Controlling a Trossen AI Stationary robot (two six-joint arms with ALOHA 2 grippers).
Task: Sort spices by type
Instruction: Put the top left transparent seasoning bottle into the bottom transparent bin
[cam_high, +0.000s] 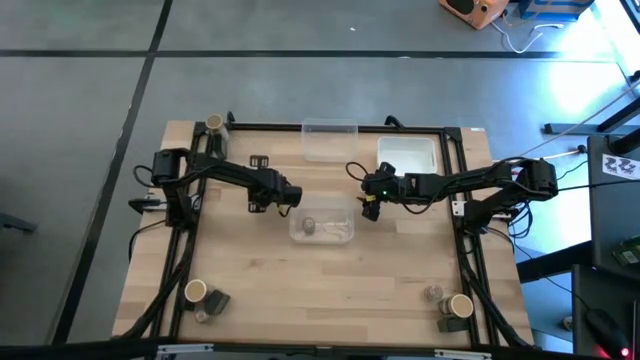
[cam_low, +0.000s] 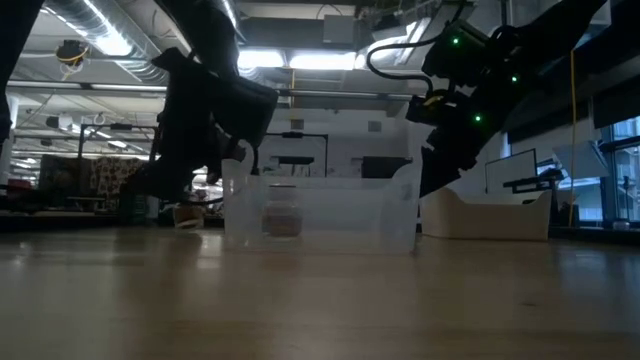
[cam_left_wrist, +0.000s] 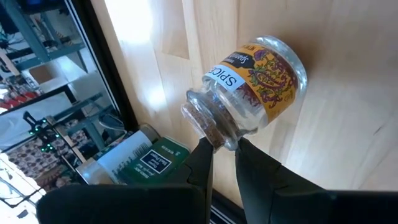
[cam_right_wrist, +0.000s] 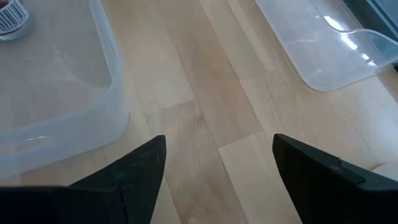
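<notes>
The wooden surface (cam_high: 330, 280) carries 2 dark arms that meet near its middle. Between them sits a clear bin (cam_high: 322, 226) with 1 small jar (cam_high: 309, 225) inside; a second clear bin (cam_high: 329, 139) and a white tray (cam_high: 407, 153) lie toward the far edge.

The high view shows the outlying spices: a tan-topped jar (cam_high: 214, 123) at the far left corner, a cluster (cam_high: 204, 298) at the near left corner and another cluster (cam_high: 449, 308) at the near right corner. Each near cluster has a tan-topped jar, a dark boxy container and a small grey-brown jar close together.

The low view adds that the jar in the middle bin stands upright behind the clear wall.

The left wrist view shows what the left end effector (cam_left_wrist: 222, 148) carries: a glass spice jar (cam_left_wrist: 252, 87) with a yellow patterned label, tilted, its narrow neck pinched between the 2 dark fingers (cam_left_wrist: 200, 162), which stand almost together. Beside it a green boxy container (cam_left_wrist: 140, 158) shows. In the high view this end effector (cam_high: 290, 194) hangs just left of the middle bin.

The right end effector (cam_right_wrist: 217, 155) has its fingers spread wide over bare wood, gripping nothing, with the middle bin's rim (cam_right_wrist: 106, 93) on one side and another clear bin's corner (cam_right_wrist: 329, 56) on the other. From above it (cam_high: 368, 205) sits just right of the middle bin.
</notes>
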